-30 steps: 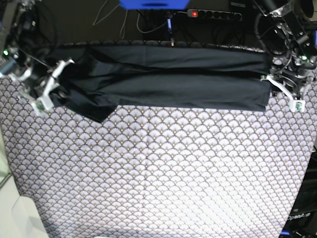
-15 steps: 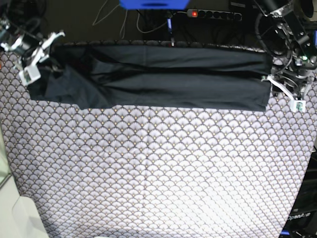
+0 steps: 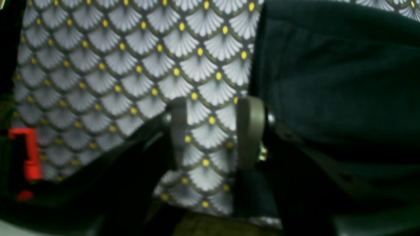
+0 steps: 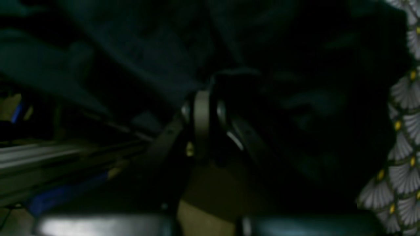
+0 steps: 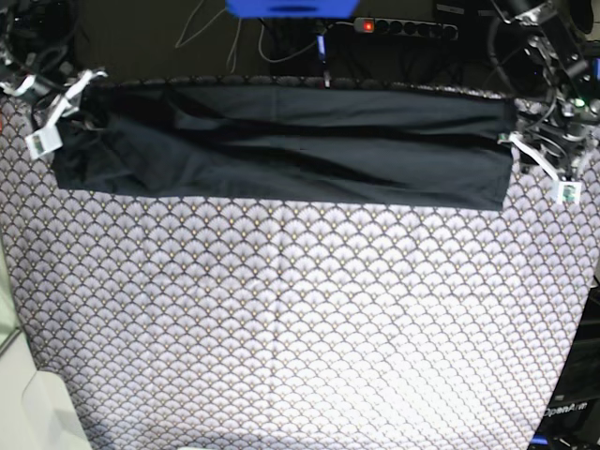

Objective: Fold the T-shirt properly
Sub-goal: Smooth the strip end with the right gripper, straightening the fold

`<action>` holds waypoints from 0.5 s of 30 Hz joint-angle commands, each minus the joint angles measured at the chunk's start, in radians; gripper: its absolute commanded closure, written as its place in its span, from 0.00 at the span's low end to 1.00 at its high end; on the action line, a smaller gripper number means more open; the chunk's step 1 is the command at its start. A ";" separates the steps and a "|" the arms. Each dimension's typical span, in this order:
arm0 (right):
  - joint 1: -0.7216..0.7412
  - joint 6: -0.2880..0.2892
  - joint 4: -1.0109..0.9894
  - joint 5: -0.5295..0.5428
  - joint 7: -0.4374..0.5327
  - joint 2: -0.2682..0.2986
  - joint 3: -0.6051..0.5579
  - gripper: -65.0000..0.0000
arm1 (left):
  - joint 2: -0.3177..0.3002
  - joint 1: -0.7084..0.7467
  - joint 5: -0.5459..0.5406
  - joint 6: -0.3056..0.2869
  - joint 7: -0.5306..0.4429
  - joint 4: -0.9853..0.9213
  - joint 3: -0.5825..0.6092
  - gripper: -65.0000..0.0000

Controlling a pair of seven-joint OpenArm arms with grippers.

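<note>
Since a second ago the right hand (image 5: pixel 58 114), pressed together on cloth, is pulling the dark charcoal cloth T-shirt (image 5: pixel 281 145) flat, its long axis stretching across the scale-patterned bench (image 5: pixel 300 319) toward the spread, empty left hand (image 5: pixel 542 167) just beside its far end.

One garment, two grippers, one patterned cloth

A single T-shirt (image 5: pixel 281 145) lies on one scale-patterned tablecloth (image 5: pixel 300 328); two grippers show, the left gripper (image 5: pixel 542 169) and the right gripper (image 5: pixel 58 112), one at each end of the shirt. Behind the table there is one power strip (image 5: pixel 405 28) with one red switch lit, and one blue object (image 5: pixel 291 7)
</note>
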 commanded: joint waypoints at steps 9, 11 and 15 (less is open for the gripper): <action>-0.005 -0.001 -0.021 0.000 0.052 0.022 0.012 0.99 | -0.045 0.004 -0.006 0.002 -0.015 0.019 -0.004 0.62; 0.014 -0.001 -0.036 -0.002 0.046 0.028 0.009 0.99 | -0.046 0.004 -0.008 0.002 -0.015 0.018 -0.004 0.62; 0.047 -0.001 -0.102 -0.002 0.029 0.033 0.009 0.99 | -0.048 0.003 -0.006 0.002 -0.015 0.018 -0.004 0.62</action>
